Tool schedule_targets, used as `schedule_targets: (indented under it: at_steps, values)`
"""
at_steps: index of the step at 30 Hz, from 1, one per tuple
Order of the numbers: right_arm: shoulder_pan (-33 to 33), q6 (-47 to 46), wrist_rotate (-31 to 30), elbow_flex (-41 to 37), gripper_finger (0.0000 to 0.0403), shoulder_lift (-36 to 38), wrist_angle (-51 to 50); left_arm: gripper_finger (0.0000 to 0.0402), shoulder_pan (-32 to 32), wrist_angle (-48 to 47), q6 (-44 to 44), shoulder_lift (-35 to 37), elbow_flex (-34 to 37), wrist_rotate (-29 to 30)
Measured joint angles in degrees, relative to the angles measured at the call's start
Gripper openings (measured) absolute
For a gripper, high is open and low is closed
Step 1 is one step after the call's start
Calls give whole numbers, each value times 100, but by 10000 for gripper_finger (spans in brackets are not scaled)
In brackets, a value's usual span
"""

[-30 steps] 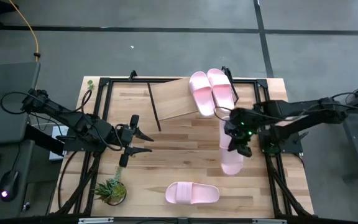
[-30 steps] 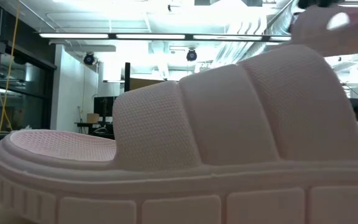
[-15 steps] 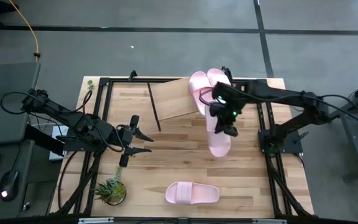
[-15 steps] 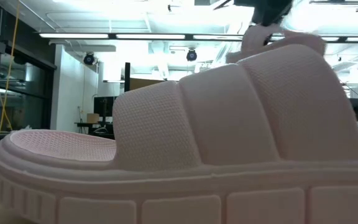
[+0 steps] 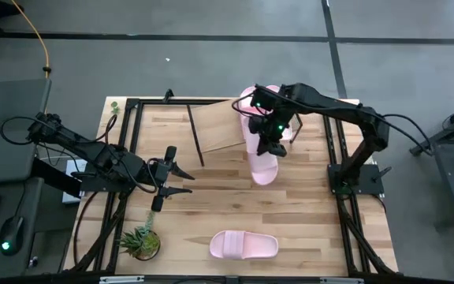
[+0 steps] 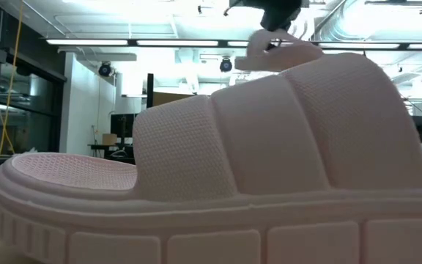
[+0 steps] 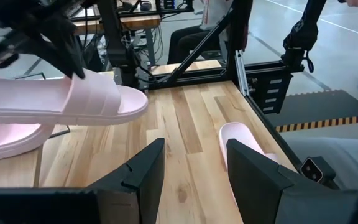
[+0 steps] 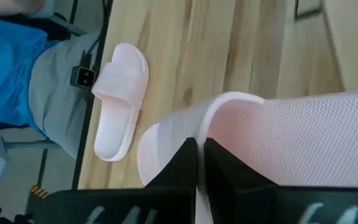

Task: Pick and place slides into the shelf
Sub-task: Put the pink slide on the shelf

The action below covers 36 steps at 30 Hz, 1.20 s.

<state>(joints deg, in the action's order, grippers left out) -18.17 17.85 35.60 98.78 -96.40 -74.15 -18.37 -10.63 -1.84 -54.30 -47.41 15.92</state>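
Note:
My right gripper is shut on a light-pink slide and holds it in the air by the near right corner of the slanted wooden shelf. More pink slides lie on the shelf's right part, largely hidden by my right arm. Another slide lies flat on the table near its front edge and fills the low view. My left gripper is open and empty at the table's left middle. My right gripper holds the slide by its wide strap, the fingers shut at the strap's edge. They come from above, slanting down. The slide hangs about level, sole down, lifted clear of the table and shelf.
A small potted plant stands at the near left corner. Black frame rails run along the table's sides. A seated person in blue is just beyond the table's front edge. Bare wood lies between the two grippers.
My right gripper has carried the slide from the table's right side toward the far left, up to the shelf, staying shut on it. The slide has stayed lifted and roughly level. My left arm has kept still.

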Motion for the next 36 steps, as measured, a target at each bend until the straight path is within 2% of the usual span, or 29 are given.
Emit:
schedule_targets:
  at_steps: [8,16,29,36]
  values:
    - [-94,461,-168,1247,0,-627,-463,156,-1,2,168,0,-1,11]
    - [-415,968,-142,2056,0,-1252,-679,156,-1,13,309,0,0,13]
    - [-785,1700,403,2763,0,-2040,-467,156,0,26,506,0,1,24]
    - [-802,1844,550,2787,0,-2118,151,156,0,28,506,0,-1,24]
